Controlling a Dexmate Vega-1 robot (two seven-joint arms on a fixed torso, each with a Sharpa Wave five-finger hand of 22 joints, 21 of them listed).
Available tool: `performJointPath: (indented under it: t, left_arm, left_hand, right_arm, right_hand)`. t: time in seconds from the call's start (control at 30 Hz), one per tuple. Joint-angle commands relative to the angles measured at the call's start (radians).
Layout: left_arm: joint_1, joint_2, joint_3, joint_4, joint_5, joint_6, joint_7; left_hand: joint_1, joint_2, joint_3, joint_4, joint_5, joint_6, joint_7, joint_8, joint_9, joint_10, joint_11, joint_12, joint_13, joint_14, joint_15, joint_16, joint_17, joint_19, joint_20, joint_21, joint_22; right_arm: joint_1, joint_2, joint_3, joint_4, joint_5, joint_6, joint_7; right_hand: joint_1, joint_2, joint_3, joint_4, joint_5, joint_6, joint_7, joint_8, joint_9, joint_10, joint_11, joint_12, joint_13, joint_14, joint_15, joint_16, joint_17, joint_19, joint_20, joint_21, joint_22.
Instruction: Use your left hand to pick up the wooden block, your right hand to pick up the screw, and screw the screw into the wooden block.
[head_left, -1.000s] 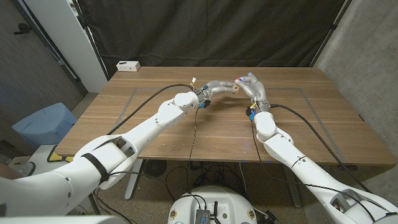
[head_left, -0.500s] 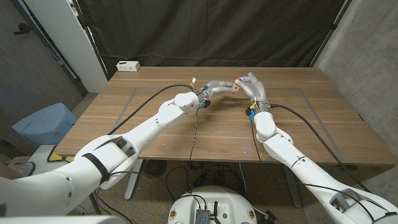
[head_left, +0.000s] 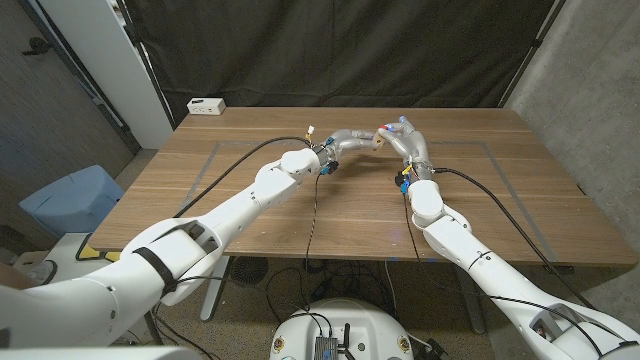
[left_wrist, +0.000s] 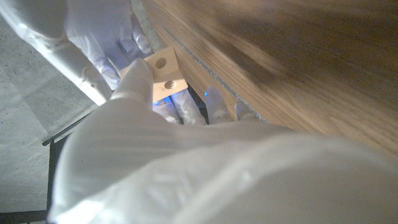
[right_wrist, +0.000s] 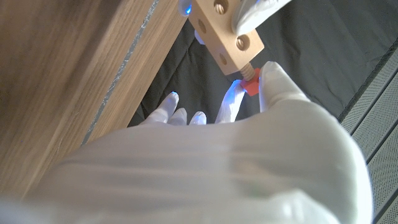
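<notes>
One wooden block (right_wrist: 224, 37) and one screw (right_wrist: 251, 83) are in play, both held up above the far middle of the table (head_left: 500, 200), at about twelve o'clock from the robot. The left hand (head_left: 345, 139) has its fingers (left_wrist: 138, 79) closed around the block, which shows several round holes on its faces. The right hand (head_left: 404, 138) pinches the screw's red head, its threaded shank meeting the block's end. Elsewhere, one white box (head_left: 206, 105) sits at the table's far corner around ten o'clock, well apart, and black cables (head_left: 312, 205) trail across the tabletop from both wrists.
</notes>
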Motion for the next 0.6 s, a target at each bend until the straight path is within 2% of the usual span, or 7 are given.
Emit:
performJointPath:
  t: [0.03,0.6]
  left_arm:
    - [0.006,-0.001,-0.003,-0.006,-0.004,0.0,0.003]
    - [0.018,0.005,-0.003,-0.028,-0.005,0.004,0.009]
  left_hand:
    - [0.013,-0.001,0.003,0.0,0.002,0.03,-0.008,0.018,0.002,0.012,0.003,0.004,0.001,0.007,-0.071,0.005,0.001,0.004,0.004,0.005,0.002]
    - [0.011,-0.003,0.002,0.002,0.001,0.033,-0.007,0.016,0.002,0.017,0.003,0.002,-0.004,0.006,-0.069,0.004,0.002,0.003,0.004,0.004,0.002]
  right_arm:
    - [-0.003,0.0,0.002,-0.005,-0.003,0.003,-0.003]
    - [-0.019,-0.006,0.007,-0.025,-0.004,0.0,-0.009]
  right_hand:
    - [-0.007,-0.001,0.005,0.0,0.005,0.001,0.001,0.008,-0.001,-0.005,0.002,-0.001,0.005,0.003,0.001,-0.002,0.004,0.003,-0.001,-0.002,0.003]
    - [-0.006,0.0,0.007,-0.001,0.005,0.001,-0.001,0.011,-0.002,-0.007,0.003,-0.001,0.005,0.004,0.001,-0.002,0.005,0.003,-0.002,-0.001,0.003]
